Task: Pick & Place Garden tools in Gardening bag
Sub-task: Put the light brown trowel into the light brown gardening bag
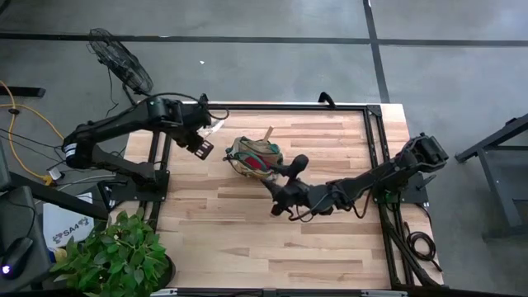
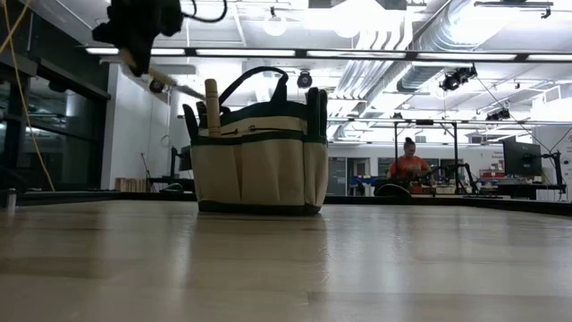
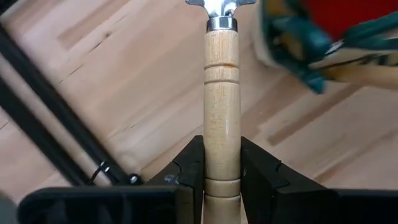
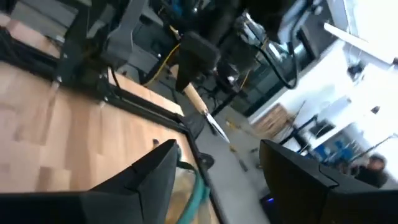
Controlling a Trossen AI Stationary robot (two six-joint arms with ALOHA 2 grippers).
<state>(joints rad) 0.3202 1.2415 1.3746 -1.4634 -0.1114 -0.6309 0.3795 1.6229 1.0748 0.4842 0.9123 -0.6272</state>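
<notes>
From above, our left gripper [image 1: 205, 142] carries a wooden-handled tool [image 1: 216, 124] just beside the gardening bag [image 1: 254, 157] on the table [image 1: 330, 239]. In the left wrist view, jaws clamp the handle; we should centre over the bag's mouth before releasing. Right gripper [image 4: 217, 180] is partly open, empty.

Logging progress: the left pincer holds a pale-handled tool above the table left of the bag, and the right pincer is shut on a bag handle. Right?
Not quite. The right pincer is open, gripping nothing; the right wrist view shows it. The left pincer does hold the wooden-handled tool, left of the bag.
</notes>
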